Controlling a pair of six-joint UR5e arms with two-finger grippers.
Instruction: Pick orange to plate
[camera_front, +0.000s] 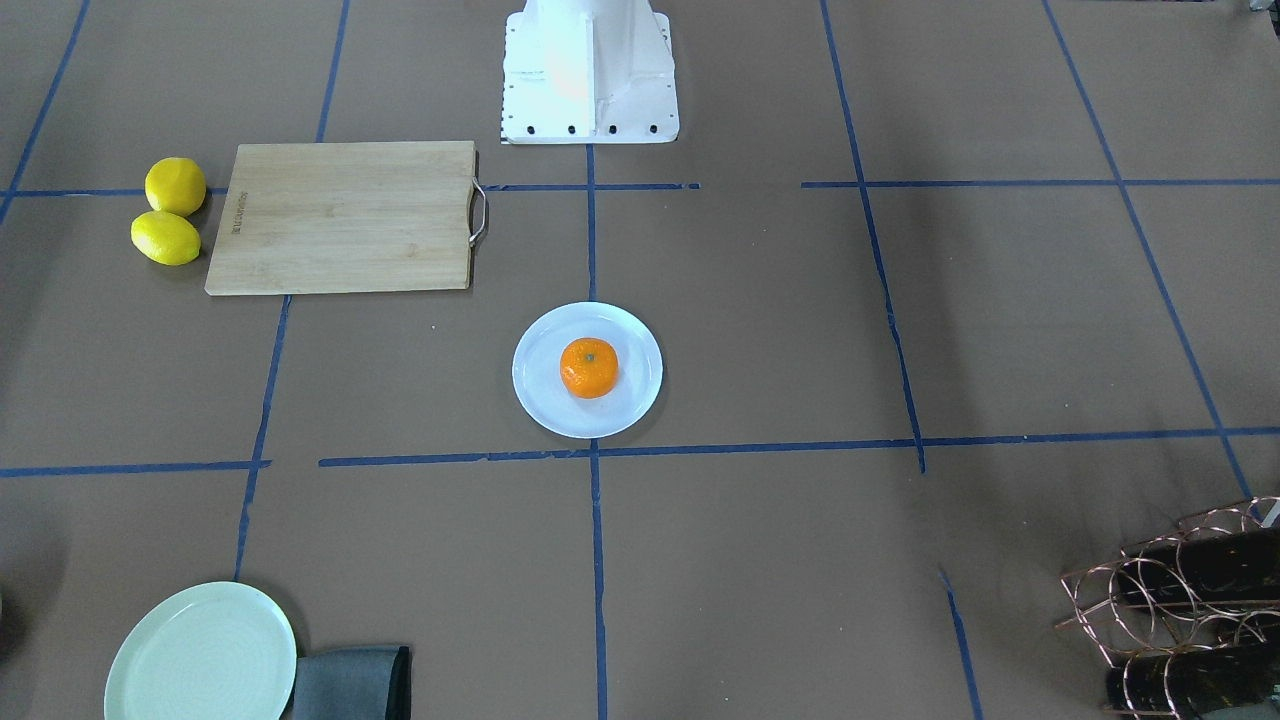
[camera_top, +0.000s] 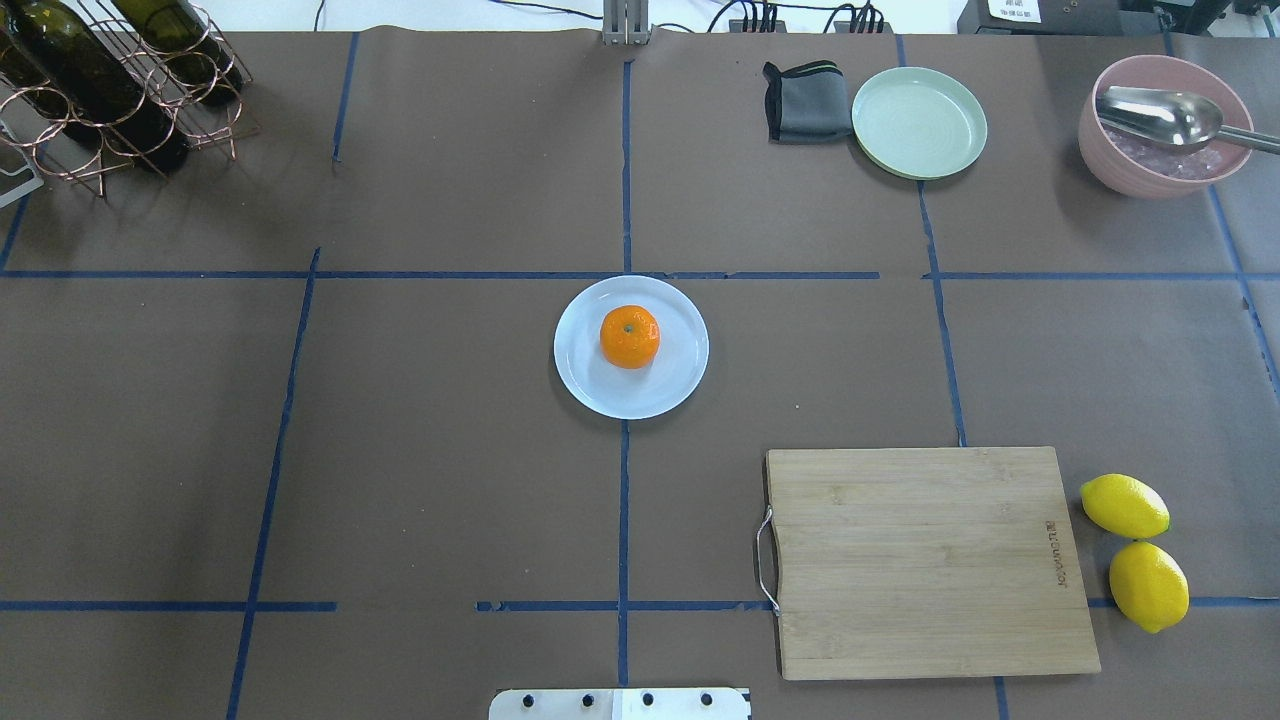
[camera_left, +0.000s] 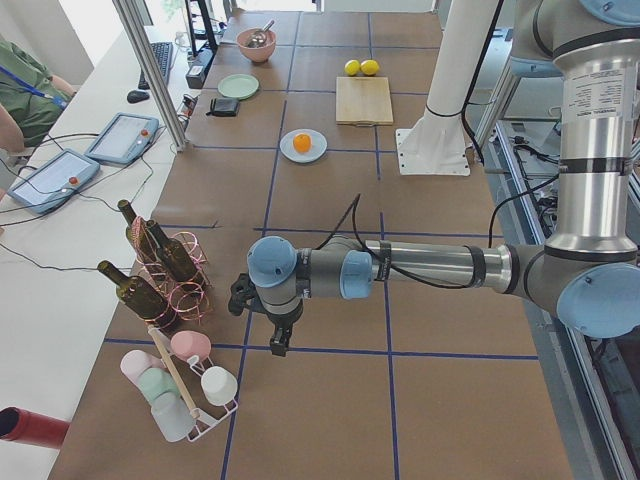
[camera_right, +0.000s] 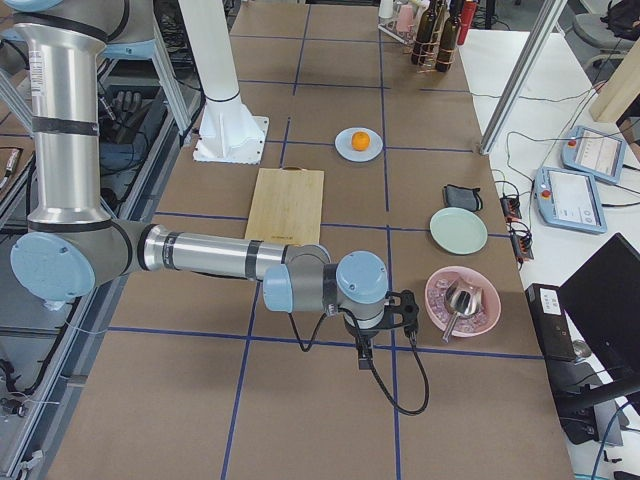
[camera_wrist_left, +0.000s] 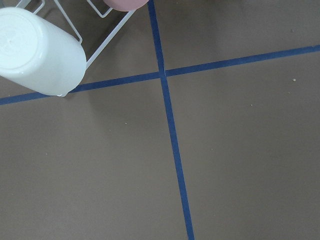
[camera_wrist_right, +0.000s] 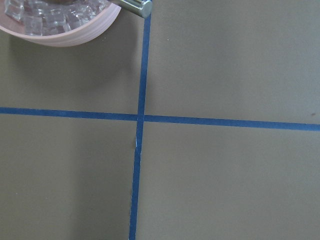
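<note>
Now we are seeing the orange (camera_top: 629, 336) on the plate (camera_top: 590, 385); of the left gripper (camera_left: 279, 345) at nine o'clock and the right gripper (camera_right: 363, 360) at three, we can tell that both are released.

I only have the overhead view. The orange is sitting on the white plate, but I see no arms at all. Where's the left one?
Observer: The left gripper points down far out to the robot's left, beside a cup rack past the wine bottles.
Operator: And the right?
Observer: The right gripper hangs well above the table far out to the robot's right, close to the pink bowl.
Operator: Anything in that bowl besides the spoon?
Observer: Clear ice cubes, shown by the right wrist camera.
</note>
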